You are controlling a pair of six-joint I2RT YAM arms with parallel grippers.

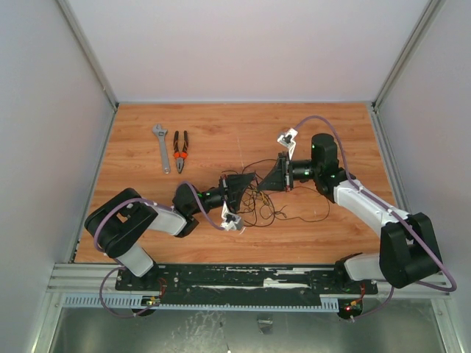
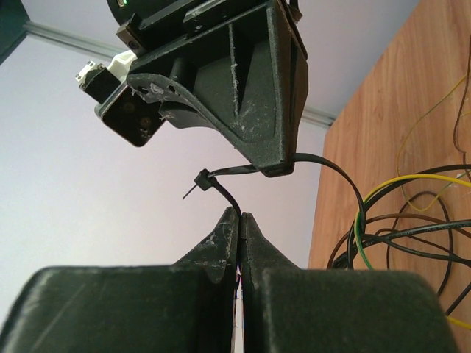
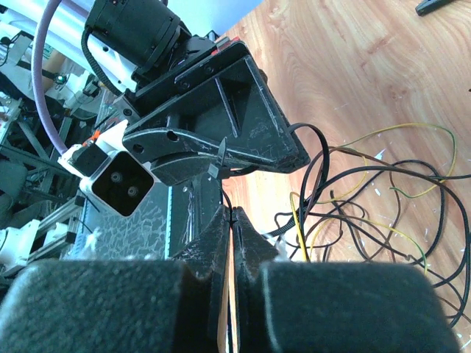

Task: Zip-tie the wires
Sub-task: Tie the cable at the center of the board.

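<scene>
The wires (image 1: 278,204) lie in a loose black and yellow tangle mid-table, also visible in the left wrist view (image 2: 412,235) and the right wrist view (image 3: 368,213). The black zip tie (image 2: 221,190) curves in a loop (image 3: 321,147) around some strands, its head (image 2: 201,179) held up between the two grippers. My left gripper (image 2: 241,215) is shut on the strap just below the head. My right gripper (image 3: 232,212) is shut on a thin length of the zip tie too. In the top view the left gripper (image 1: 252,184) and right gripper (image 1: 265,180) meet tip to tip above the tangle.
A grey wrench (image 1: 160,147) and orange-handled pliers (image 1: 180,151) lie side by side at the back left of the wooden table (image 1: 221,125). White walls enclose three sides. A metal rail (image 1: 250,276) runs along the near edge.
</scene>
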